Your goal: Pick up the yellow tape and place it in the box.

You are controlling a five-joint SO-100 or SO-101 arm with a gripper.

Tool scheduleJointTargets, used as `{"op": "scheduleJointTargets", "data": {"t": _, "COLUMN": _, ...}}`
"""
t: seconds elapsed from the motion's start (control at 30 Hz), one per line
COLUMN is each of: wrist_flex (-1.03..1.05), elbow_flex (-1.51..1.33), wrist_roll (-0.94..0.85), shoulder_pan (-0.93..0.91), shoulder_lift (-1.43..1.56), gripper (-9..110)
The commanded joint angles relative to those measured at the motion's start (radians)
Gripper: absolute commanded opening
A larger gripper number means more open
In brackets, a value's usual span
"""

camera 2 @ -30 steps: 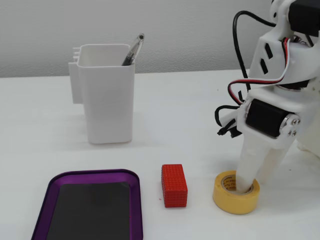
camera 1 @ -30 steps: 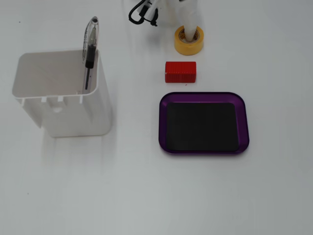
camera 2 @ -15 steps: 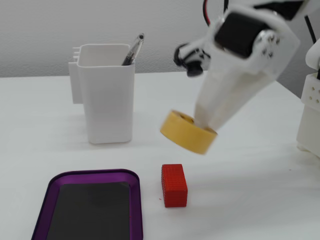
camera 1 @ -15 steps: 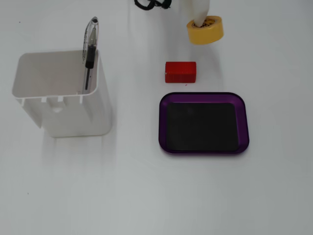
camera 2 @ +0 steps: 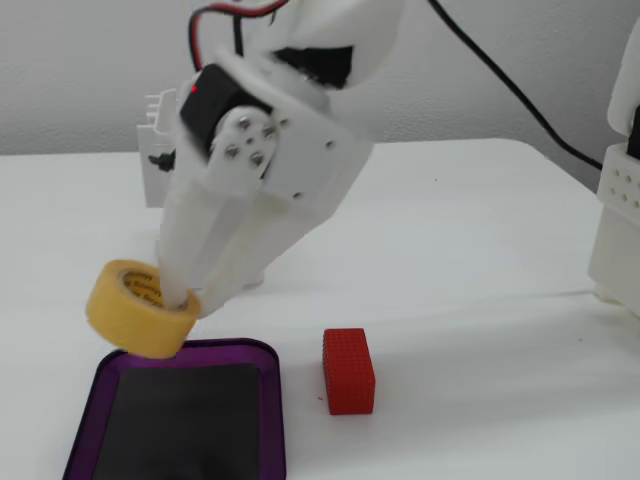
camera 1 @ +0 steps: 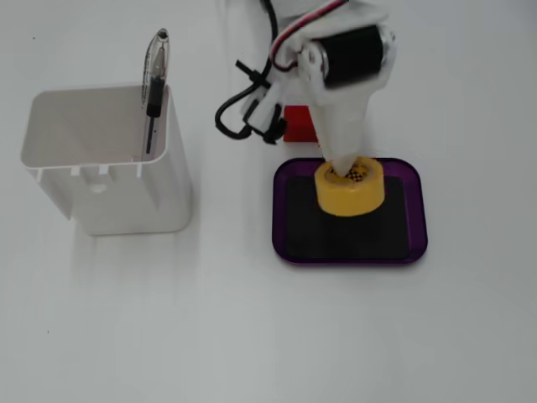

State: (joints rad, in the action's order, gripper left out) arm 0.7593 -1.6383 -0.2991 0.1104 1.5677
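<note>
The yellow tape [camera 1: 351, 191] is a small yellow ring with a printed inner core. My white gripper [camera 1: 342, 168] is shut on its rim, with one finger inside the core. In a fixed view the tape [camera 2: 135, 308] hangs tilted just above the far end of the box [camera 2: 100, 375], held by the gripper [camera 2: 180, 297]. The box [camera 1: 418, 220] is a shallow purple tray with a black floor. From above, the tape sits over the tray's upper middle.
A red ribbed block [camera 2: 348, 370] lies on the table beside the box; from above it [camera 1: 298, 124] shows behind the arm. A tall white container [camera 1: 109, 168] with a pen [camera 1: 155, 84] stands at the left. White equipment [camera 2: 620, 230] stands at the right edge.
</note>
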Motion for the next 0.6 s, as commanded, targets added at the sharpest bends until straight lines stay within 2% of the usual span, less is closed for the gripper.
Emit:
{"op": "scheduleJointTargets", "data": {"t": 0.0, "wrist_flex": -0.014, "elbow_flex": 0.098, "wrist_roll": 0.005, "shoulder_pan": 0.003, "shoulder_lift": -0.106, "gripper": -1}}
{"op": "scheduleJointTargets", "data": {"t": 0.4, "wrist_flex": 0.017, "elbow_flex": 0.014, "wrist_roll": -0.075, "shoulder_pan": 0.006, "shoulder_lift": -0.135, "gripper": 0}}
{"op": "scheduleJointTargets", "data": {"t": 0.57, "wrist_flex": 0.147, "elbow_flex": 0.052, "wrist_roll": -0.074, "shoulder_pan": 0.011, "shoulder_lift": -0.130, "gripper": 10}}
